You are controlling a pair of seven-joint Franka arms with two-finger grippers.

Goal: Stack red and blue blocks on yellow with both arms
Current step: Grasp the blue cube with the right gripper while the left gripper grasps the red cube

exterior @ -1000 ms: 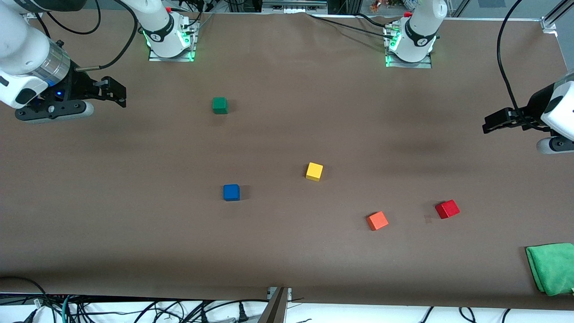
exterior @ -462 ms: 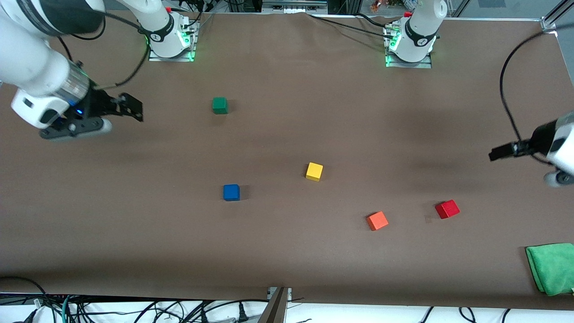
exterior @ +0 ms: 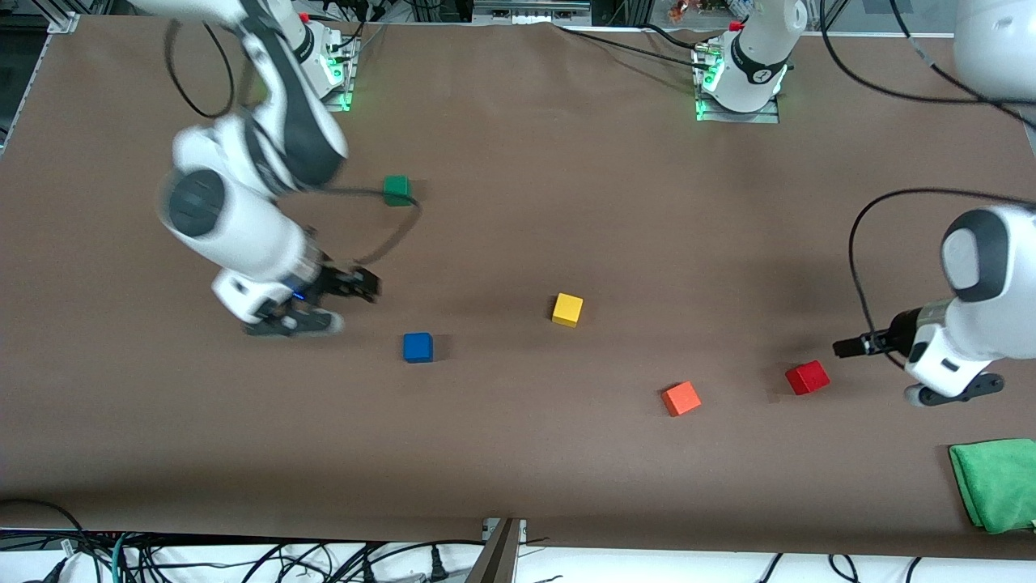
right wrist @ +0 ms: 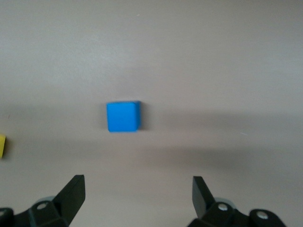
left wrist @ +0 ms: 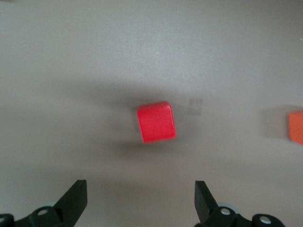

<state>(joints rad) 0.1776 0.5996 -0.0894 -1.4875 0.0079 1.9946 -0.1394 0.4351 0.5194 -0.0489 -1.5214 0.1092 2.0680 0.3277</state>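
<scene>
No legible text, labels or numbers anywhere.

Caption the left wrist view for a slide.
Open left claw above the red block, orange cube at the edge.

The worktop (exterior: 518,453) is a plain matte brown, with no pattern. On it the blue block (exterior: 418,346) is bright blue, the red block (exterior: 807,377) deep red, the yellow block (exterior: 567,309) clear yellow. The orange cube (exterior: 681,397) is lighter than the red one, and the green cube (exterior: 396,189) is dark green. A folded cloth (exterior: 995,483) is a brighter green. Both arms are white with dark grey joints and black cables — the right gripper (exterior: 360,283) and the left gripper (exterior: 850,346) are black, and their fingers (right wrist: 71,194) look black too. Green lights glow at the two arm bases (exterior: 736,105).
</scene>
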